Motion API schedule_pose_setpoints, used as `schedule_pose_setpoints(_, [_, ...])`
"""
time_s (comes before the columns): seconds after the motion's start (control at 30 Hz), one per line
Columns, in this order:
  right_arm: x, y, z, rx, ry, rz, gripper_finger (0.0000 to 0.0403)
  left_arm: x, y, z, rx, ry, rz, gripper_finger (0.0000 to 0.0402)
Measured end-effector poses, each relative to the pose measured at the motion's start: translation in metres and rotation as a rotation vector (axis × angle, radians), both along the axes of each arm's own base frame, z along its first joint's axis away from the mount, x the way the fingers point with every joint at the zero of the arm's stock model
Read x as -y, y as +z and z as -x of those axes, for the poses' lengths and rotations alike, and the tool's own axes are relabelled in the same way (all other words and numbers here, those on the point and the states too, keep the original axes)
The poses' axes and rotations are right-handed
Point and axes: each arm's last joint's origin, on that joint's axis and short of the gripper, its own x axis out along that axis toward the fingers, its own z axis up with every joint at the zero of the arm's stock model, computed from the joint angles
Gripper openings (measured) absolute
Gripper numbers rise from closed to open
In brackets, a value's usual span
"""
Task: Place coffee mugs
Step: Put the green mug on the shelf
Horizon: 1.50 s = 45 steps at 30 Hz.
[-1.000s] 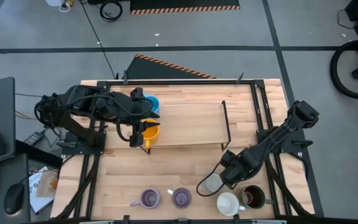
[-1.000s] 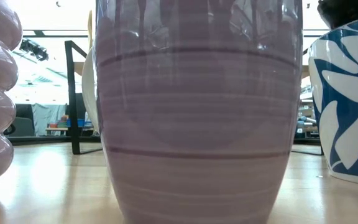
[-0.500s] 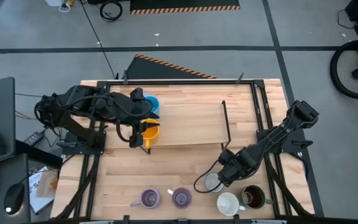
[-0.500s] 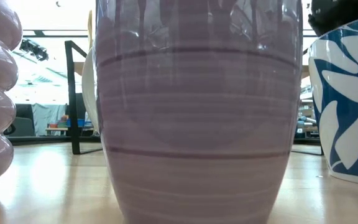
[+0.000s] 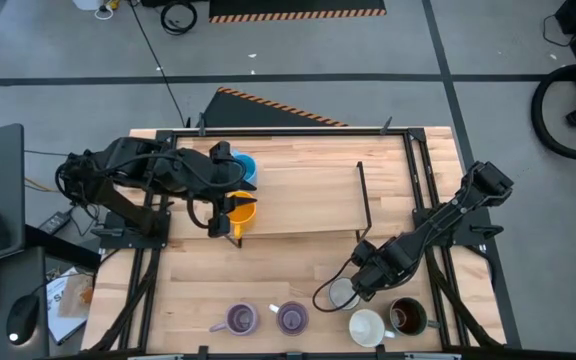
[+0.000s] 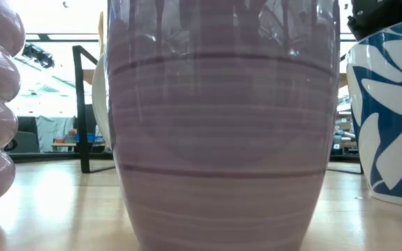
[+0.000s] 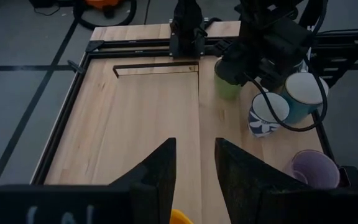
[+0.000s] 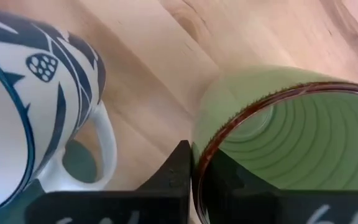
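Observation:
My right gripper [image 5: 361,283] is near the table's front right, shut on the green mug [image 5: 342,292], which the left wrist view shows beneath it [image 7: 227,84]. Beside it stand a white mug with a blue pattern [image 5: 366,326] and a dark brown mug [image 5: 406,318]. Two purple mugs [image 5: 240,319] [image 5: 291,318] stand on their bases at the near edge; one fills the low view [image 6: 222,139]. My left gripper [image 5: 223,212] waits at the table's left, part open above the orange mug [image 5: 241,212]. The blue mug [image 5: 244,166] sits just beyond it. My right gripper has the green mug's wall at the rim [image 8: 196,163], with one finger [image 8: 180,163] outside and the other inside the hollow. It points almost straight down at the rim. I cannot tell whether the mug's base rests on the table. My left gripper has a bit of the orange mug [image 7: 179,217] showing far back between its two narrowly spaced fingers [image 7: 163,168]. They hold no part of the mug.
A thin black L-shaped bar [image 5: 364,200] stands up from the middle of the table, on the pale board [image 5: 298,200]. The table has a black frame rail [image 5: 423,190] along its sides. A wide stretch of bare wood [image 7: 135,124] lies between the two arms.
My right gripper, holding the green mug, has crept a little toward the table's left and near edge. The mug shows no clear shift.

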Motion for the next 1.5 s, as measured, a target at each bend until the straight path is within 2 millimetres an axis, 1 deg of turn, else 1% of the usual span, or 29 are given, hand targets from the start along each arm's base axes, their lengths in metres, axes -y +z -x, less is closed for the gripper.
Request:
schedule_pose_setpoints(0.13, [0.003,0.005,0.006,-0.031,0.012,-0.01,0.0023,0.0,0.0,0.0,0.0,0.0,-0.001,0.0117])
schedule_pose_setpoints(0.3, [0.006,0.026,0.011,0.005,0.114,-0.051,0.0034,0.0,0.0,0.0,0.0,0.0,-0.001,0.0117])
schedule_pose_setpoints(0.47, [0.011,0.061,0.02,-0.023,0.203,-0.051,0.0025,0.0,0.0,0.0,0.0,0.0,-0.001,0.0117])
schedule_pose_setpoints(0.57, [0.017,0.086,0.025,-0.037,0.266,0.007,0.0025,0.0,0.0,0.0,0.0,-0.001,-0.002,0.0117])
schedule_pose_setpoints(0.7, [0.025,0.118,0.024,0.024,0.363,0.087,0.0033,0.0,0.0,0.0,0.0,-0.001,-0.003,0.0117])
schedule_pose_setpoints(0.77, [0.031,0.13,0.023,0.048,0.412,0.118,0.0033,0.0,0.0,0.0,0.0,-0.001,-0.004,0.0117])
schedule_pose_setpoints(0.83, [0.035,0.14,0.017,0.105,0.456,0.118,0.0031,0.0,0.0,0.0,0.0,-0.001,-0.003,0.0117])
schedule_pose_setpoints(0.9, [0.041,0.145,0.013,0.126,0.467,0.119,0.0028,0.0,0.0,0.0,0.001,0.001,-0.001,0.0117])
schedule_pose_setpoints(1.0, [0.052,0.149,0.009,0.131,0.427,0.122,0.0027,0.0,0.0,0.0,0.001,0.007,0.007,0.0117])
schedule_pose_setpoints(1.1, [0.057,0.151,0.006,0.132,0.412,0.086,0.0029,0.0,0.0,0.0,0.004,0.021,0.028,0.0117])
schedule_pose_setpoints(1.23, [0.055,0.155,0.006,0.122,0.41,-0.021,0.0029,0.0,0.0,0.0,0.006,0.03,0.041,0.0117])
schedule_pose_setpoints(1.33, [0.053,0.161,0.007,0.137,0.415,-0.054,0.0028,0.0,0.0,0.0,0.006,0.03,0.042,0.0117])
schedule_pose_setpoints(1.43, [0.05,0.171,0.009,0.18,0.44,-0.062,0.0028,0.0,0.0,0.0,0.006,0.03,0.041,0.0117])
schedule_pose_setpoints(1.5, [0.049,0.182,0.01,0.229,0.471,-0.062,0.0028,0.0,0.0,0.0,0.006,0.028,0.037,0.0117])
